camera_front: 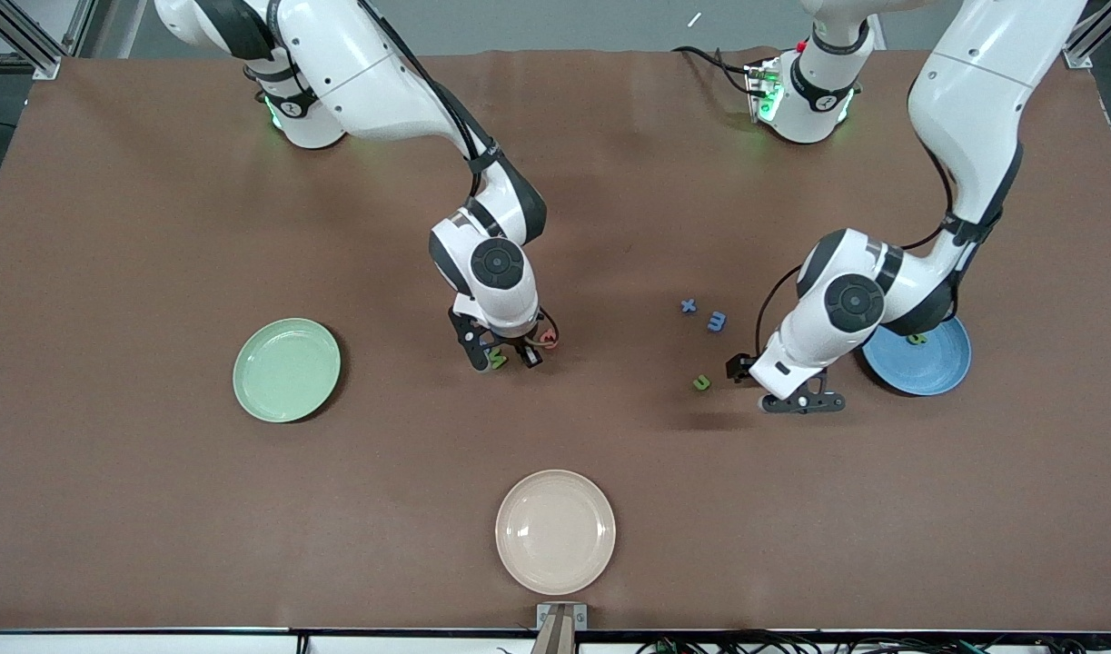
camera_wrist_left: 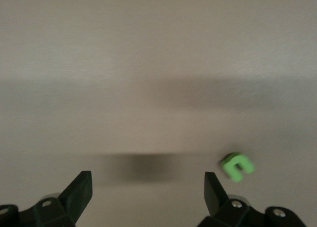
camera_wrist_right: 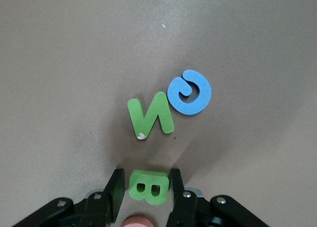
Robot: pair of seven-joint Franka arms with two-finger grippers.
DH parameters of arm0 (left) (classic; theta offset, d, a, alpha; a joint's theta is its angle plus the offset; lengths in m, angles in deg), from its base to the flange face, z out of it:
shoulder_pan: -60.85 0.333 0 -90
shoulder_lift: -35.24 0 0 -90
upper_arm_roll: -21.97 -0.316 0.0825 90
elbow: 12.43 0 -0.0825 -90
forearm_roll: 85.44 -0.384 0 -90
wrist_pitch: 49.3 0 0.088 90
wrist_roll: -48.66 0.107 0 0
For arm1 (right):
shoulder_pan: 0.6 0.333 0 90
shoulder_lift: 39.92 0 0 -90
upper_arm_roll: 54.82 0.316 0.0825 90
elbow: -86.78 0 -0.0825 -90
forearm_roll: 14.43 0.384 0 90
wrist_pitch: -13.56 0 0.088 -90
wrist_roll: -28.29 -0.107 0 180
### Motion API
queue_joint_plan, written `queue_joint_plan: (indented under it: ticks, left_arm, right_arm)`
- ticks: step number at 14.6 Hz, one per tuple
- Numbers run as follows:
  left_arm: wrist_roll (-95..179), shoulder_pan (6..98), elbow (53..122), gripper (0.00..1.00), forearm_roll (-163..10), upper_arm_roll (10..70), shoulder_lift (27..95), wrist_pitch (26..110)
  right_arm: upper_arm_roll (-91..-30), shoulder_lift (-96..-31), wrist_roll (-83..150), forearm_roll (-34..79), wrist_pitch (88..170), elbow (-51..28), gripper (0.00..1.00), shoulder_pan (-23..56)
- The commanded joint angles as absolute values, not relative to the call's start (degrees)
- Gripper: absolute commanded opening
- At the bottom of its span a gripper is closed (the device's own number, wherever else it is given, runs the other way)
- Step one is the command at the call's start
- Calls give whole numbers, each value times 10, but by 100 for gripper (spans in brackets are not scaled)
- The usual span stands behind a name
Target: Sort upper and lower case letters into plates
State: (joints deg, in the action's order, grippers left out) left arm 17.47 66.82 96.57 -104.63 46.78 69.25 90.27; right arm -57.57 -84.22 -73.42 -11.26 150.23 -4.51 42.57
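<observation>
A: Going across the front view from its left edge, what is there?

B: A pale green plate [camera_front: 286,369] sits empty toward the right arm's end of the surface [camera_front: 155,509]. Next comes the right gripper [camera_front: 504,352], down at the surface near the middle. In its wrist view the jaws press on a green capital B [camera_wrist_right: 149,187]; a green N [camera_wrist_right: 150,117] and a blue G [camera_wrist_right: 189,92] lie touching each other just beside it, and a pinkish-red piece [camera_wrist_right: 136,222] peeks out under the gripper.

A: Why there?

B: Probably because the capitals are clustered there; the green plate looks like their destination.

A: And further along?

B: A cream plate [camera_front: 555,530] sits nearest the front camera. Then a blue x [camera_front: 689,306], a blue m [camera_front: 717,320], and a green letter [camera_front: 701,383] nearer the camera. The left gripper [camera_front: 802,403] hangs low just beside that green letter, jaws wide and holding nothing, likely lining up for it. Last, the blue plate [camera_front: 937,368], partly under the left arm, holds one green letter [camera_front: 917,339].
</observation>
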Motion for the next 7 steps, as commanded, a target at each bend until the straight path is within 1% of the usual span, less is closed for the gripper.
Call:
queue_joint_plan:
  ticks: [1,2,3,4,5,7]
  left_arm:
    - [138,639,902,100,-1057,462,742,879]
    - [127,625,886,100,-1057,454,751,864]
    - [120,608,877,99,-1057,443,754,855]
    - [117,591,874,99,-1056,431,758,854]
    - [109,575,865,99,-1056,420,761,854]
    - [96,564,855,99,-1055,416,768,854]
  right_arm:
    - [-581,-853,-749,-119,1505,-37,44,435]
    - [-581,-853,-749,-118,1509,-37,38,438]
    - [-581,-853,-749,-118,1512,-38,27,437]
    - [-581,-853,-749,-118,1512,-39,11,434]
    - [-582,-852,-749,-117,1512,-38,2,429]
    - [-591,-846,-743,-119,1510,-37,0,424]
